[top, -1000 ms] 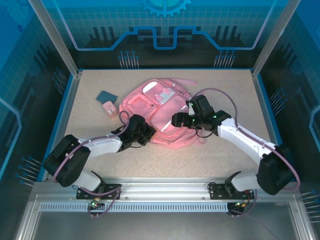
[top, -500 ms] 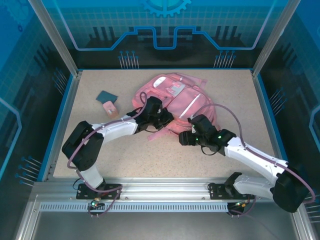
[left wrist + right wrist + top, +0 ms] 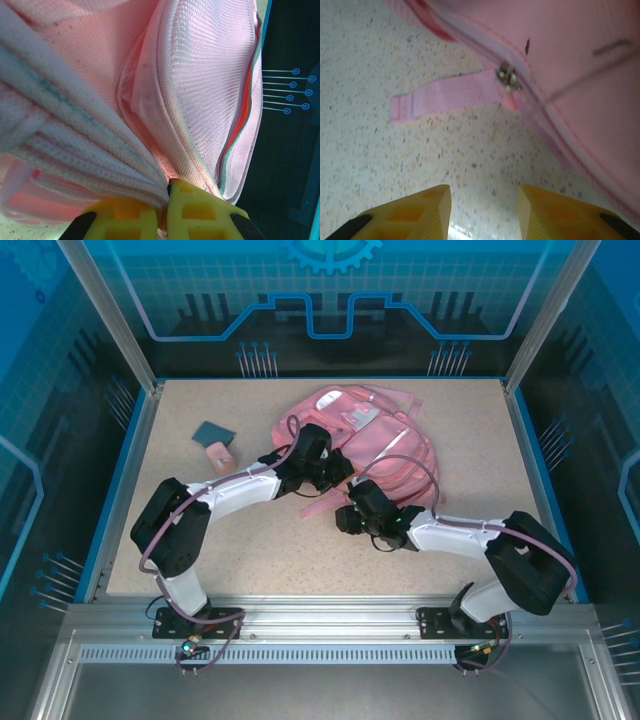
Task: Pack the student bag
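Bag: the pink student bag point(image 3: 375, 440) lies on the table point(image 3: 253, 536), near the back middle.
Left gripper point(image 3: 167, 195): squeezed shut on a fold of the bag's cloth.
Right gripper point(image 3: 484, 200): fingers a bit apart, holding nothing, low over the table, just beside the pink zip tab point(image 3: 445, 97).
Blue book point(image 3: 213, 431): left of the bag, apart.

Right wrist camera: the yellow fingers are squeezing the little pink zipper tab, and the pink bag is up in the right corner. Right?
Not quite. The right wrist view shows the right gripper holding nothing: its jaws stand apart above the table, and the zipper tab lies flat ahead of them, untouched. The student bag is at upper right, as you said.
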Robot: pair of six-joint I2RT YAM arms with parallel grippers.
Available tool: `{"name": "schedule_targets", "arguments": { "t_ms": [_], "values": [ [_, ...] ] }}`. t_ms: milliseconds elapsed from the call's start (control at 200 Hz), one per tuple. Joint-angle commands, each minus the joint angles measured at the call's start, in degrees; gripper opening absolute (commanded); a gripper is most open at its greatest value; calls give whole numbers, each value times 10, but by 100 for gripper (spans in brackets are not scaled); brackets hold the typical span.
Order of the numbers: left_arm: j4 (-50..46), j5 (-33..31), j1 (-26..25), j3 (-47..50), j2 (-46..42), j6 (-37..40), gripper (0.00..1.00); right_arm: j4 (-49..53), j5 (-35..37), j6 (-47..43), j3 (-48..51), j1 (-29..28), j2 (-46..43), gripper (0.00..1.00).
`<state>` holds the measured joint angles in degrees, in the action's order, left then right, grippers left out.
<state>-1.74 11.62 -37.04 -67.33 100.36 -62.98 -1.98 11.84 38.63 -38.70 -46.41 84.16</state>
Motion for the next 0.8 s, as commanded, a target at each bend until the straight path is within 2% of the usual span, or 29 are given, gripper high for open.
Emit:
{"name": "schedule_targets", "arguments": {
  "t_ms": [0,240,515,645,795],
  "values": [
    [48,25,-11,-1,-19,-9,2,-59,38,20,-16,13,21,40],
    [87,34,-11,22,-19,-42,1,-84,51,2,-5,39,44,38],
    [114,49,-10,31,-15,-72,2,-173,47,-27,7,58,65,36],
    [100,43,-6,38,-27,-62,9,-162,57,-33,6,63,54,34],
    [85,31,17,74,-64,-48,25,-149,58,-33,28,75,37,34]
  ]
}}
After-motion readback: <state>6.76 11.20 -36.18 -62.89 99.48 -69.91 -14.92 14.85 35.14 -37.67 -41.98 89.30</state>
